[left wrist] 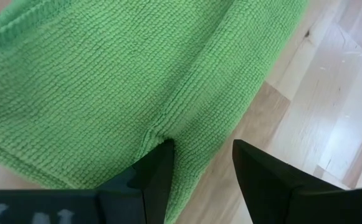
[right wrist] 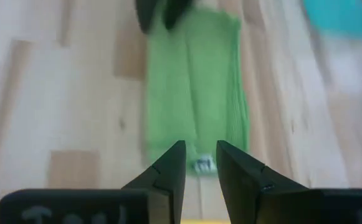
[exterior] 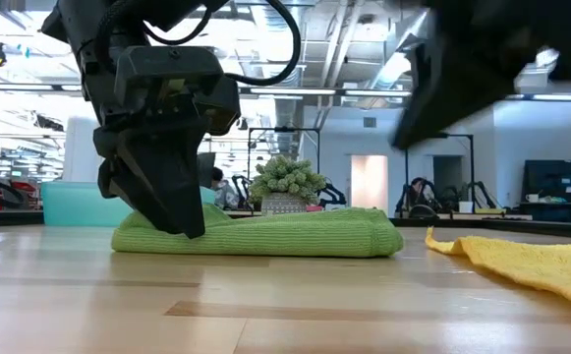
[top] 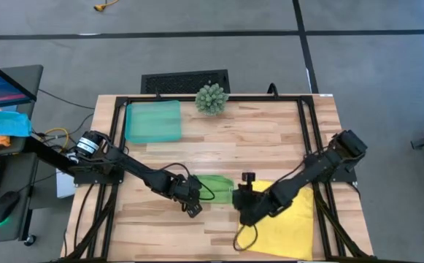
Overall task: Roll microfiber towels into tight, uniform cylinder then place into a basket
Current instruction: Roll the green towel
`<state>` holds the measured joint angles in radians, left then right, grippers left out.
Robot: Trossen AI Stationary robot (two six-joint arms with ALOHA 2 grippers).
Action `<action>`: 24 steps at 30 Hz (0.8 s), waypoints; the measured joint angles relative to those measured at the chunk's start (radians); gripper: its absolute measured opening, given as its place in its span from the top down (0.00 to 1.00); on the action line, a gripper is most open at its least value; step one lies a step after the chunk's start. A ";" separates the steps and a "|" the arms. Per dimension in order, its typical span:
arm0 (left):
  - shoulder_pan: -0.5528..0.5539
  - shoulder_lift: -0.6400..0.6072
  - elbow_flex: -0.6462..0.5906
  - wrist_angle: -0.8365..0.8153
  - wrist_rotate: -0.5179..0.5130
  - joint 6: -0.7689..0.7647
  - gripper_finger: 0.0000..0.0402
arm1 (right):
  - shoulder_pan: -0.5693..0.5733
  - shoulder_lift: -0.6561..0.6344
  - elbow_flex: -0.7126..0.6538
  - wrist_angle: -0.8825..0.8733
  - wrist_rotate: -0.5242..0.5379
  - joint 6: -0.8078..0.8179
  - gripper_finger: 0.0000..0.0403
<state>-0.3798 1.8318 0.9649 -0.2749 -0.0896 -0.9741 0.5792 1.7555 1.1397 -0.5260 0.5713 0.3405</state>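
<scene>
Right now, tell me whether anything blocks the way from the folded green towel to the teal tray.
Nothing visible does. The folded leaf-green microfiber towel lies at the table's middle, and bare wood runs from it to the translucent teal plastic tray. The spiky green ball plant stands beside the tray, off that line.

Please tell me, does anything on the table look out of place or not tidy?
Only a little. The yellow towel lies spread nearly flat at the near right, close to the table edge. The green towel is a flattened fold, not a tight roll. The basket holds no towel. Nothing looks spilled or damaged.
</scene>
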 joint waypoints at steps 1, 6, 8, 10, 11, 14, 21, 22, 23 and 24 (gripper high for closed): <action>0.000 0.000 0.000 0.001 0.001 0.000 0.59 | 0.012 -0.002 0.001 0.032 0.022 -0.025 0.72; 0.000 0.000 0.000 0.000 0.001 0.000 0.59 | 0.028 0.001 0.000 0.129 -0.085 -0.178 0.72; 0.000 0.000 0.001 0.000 0.001 0.000 0.59 | 0.018 0.015 0.001 0.167 -0.133 -0.219 0.71; 0.000 0.000 0.001 0.001 0.000 0.000 0.59 | 0.014 0.020 -0.001 0.171 -0.147 -0.260 0.70; 0.000 0.000 0.001 0.001 0.000 0.000 0.59 | 0.013 0.022 -0.001 0.174 -0.149 -0.275 0.69; 0.000 0.000 0.001 0.000 -0.001 0.000 0.59 | -0.005 0.052 0.001 0.182 -0.149 -0.289 0.63; 0.000 0.000 0.001 -0.001 -0.001 0.000 0.59 | -0.018 0.106 -0.003 0.223 -0.142 -0.401 0.47; 0.000 0.000 0.001 -0.001 -0.001 0.000 0.59 | -0.021 0.122 0.004 0.260 -0.154 -0.415 0.46; 0.000 0.000 0.001 0.000 -0.002 0.000 0.59 | -0.025 0.130 0.005 0.259 -0.157 -0.424 0.45; 0.000 0.000 0.001 0.000 -0.003 0.000 0.59 | -0.025 0.131 0.000 0.239 -0.156 -0.428 0.45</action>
<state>-0.3798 1.8320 0.9657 -0.2745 -0.0922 -0.9738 0.5537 1.8867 1.1400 -0.2866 0.4152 -0.0871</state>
